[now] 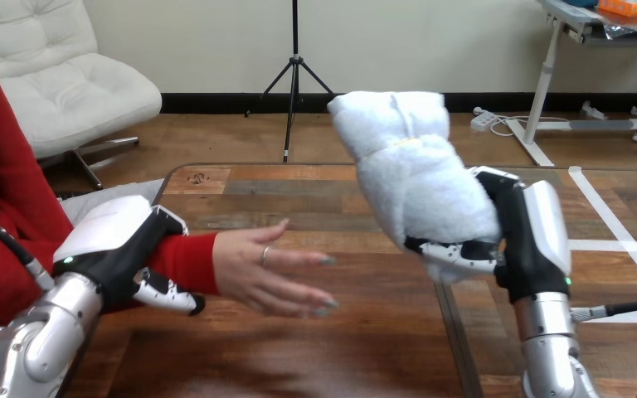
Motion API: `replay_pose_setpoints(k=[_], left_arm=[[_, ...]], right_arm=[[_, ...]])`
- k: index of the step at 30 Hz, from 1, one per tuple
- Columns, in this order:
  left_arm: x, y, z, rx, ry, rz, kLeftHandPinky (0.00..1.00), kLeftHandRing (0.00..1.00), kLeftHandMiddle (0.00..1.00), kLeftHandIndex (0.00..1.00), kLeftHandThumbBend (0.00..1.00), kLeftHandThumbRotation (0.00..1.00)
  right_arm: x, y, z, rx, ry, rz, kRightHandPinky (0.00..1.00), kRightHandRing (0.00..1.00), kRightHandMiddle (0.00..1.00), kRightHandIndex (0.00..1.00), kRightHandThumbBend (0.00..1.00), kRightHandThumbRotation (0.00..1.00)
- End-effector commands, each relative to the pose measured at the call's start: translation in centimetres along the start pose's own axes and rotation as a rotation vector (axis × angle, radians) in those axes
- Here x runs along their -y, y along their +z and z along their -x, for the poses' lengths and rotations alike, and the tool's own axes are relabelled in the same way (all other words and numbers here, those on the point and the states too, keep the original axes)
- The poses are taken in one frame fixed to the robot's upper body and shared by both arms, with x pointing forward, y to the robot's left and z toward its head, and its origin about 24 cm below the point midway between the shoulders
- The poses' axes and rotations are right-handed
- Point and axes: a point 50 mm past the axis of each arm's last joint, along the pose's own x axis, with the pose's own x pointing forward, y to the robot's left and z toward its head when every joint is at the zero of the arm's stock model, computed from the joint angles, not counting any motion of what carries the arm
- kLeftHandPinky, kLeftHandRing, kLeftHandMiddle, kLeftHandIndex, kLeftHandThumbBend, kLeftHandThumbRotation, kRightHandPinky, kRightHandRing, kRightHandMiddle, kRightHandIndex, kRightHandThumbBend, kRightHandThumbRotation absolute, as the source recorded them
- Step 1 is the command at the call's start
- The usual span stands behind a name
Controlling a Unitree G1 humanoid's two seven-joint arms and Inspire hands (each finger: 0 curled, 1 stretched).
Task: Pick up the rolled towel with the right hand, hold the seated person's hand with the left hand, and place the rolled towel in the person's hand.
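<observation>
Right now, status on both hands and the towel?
Left hand curled round the person's wrist. Right hand grips the rolled towel, raised off the table, apart from the person's hand. Nothing between them.

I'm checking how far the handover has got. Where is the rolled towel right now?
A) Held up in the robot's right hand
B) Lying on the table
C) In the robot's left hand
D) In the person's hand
A: the right hand has its fingers curled round the rolled towel, up above the table and apart from the person's hand, which is open and holds nothing.
</observation>
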Motion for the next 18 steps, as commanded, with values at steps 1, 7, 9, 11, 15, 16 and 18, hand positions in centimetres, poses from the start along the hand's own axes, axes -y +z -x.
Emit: replay_pose_setpoints(k=[1, 7, 9, 11, 15, 16, 18], left_arm=[[-7.9, 5.1, -2.5, 0.201, 0.317, 0.002, 0.23, 0.28, 0.34, 0.34, 0.76, 0.0], [-7.9, 5.2, -2.7, 0.202, 0.32, 0.006, 0.22, 0.27, 0.34, 0.34, 0.74, 0.0], [-8.0, 5.3, -2.7, 0.201, 0.322, 0.009, 0.22, 0.27, 0.34, 0.34, 0.73, 0.0], [-8.1, 5.5, -2.7, 0.203, 0.323, 0.012, 0.22, 0.27, 0.34, 0.34, 0.73, 0.0], [-8.1, 5.6, -2.8, 0.214, 0.33, 0.021, 0.21, 0.26, 0.34, 0.34, 0.72, 0.0], [-8.2, 5.6, -2.8, 0.216, 0.331, 0.023, 0.21, 0.26, 0.34, 0.34, 0.72, 0.0], [-8.2, 5.7, -2.8, 0.217, 0.332, 0.027, 0.21, 0.26, 0.34, 0.34, 0.72, 0.0]], right_arm=[[0.1, 2.1, -2.4, 0.074, -0.067, -0.055, 0.31, 0.38, 0.43, 0.45, 0.74, 0.0], [-0.3, 2.2, -2.4, 0.075, -0.057, -0.067, 0.32, 0.38, 0.43, 0.45, 0.74, 0.0], [-0.4, 2.2, -2.3, 0.073, -0.054, -0.071, 0.32, 0.38, 0.43, 0.45, 0.74, 0.0], [-0.6, 2.2, -2.3, 0.071, -0.05, -0.073, 0.32, 0.38, 0.43, 0.45, 0.74, 0.0], [-0.9, 2.3, -2.3, 0.065, -0.041, -0.078, 0.32, 0.38, 0.43, 0.45, 0.73, 0.0], [-0.9, 2.3, -2.3, 0.064, -0.039, -0.079, 0.32, 0.38, 0.43, 0.45, 0.73, 0.0], [-1.0, 2.3, -2.2, 0.058, -0.034, -0.082, 0.32, 0.38, 0.43, 0.45, 0.73, 0.0]])
